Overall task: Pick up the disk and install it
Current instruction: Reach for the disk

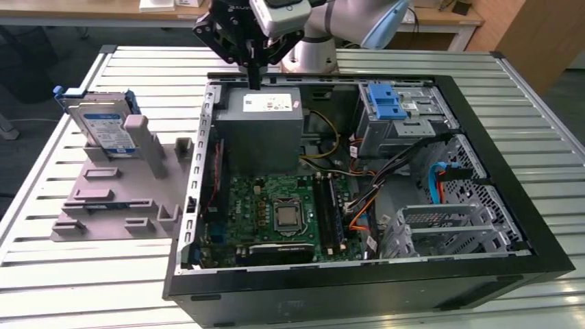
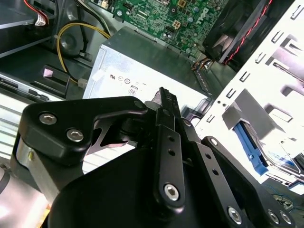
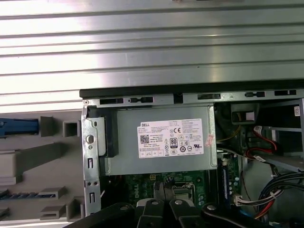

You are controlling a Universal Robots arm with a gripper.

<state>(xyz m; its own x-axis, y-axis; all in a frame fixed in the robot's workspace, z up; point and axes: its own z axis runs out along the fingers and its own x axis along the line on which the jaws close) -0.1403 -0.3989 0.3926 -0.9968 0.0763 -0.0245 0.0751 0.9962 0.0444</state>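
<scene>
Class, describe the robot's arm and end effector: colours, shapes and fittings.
The arm is a rounded, pale grey tube with a white box mounted near its wrist. The end effector is matte black: flat linkage bars joined by silver screws, tapering into slim fingers.

Silver slatted table (image 1: 55, 274), pale wooden desk (image 1: 439, 17) behind, brown wooden panel (image 1: 539, 34), dark floor (image 1: 11, 164)

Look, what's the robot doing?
The robot arm's black gripper, fingers shut and empty, hangs over the large grey box with a white sticker in the open black computer case. The flat silver hard drive in its blue bracket stands untouched in a grey plastic stand at the exterior view's left.
</scene>
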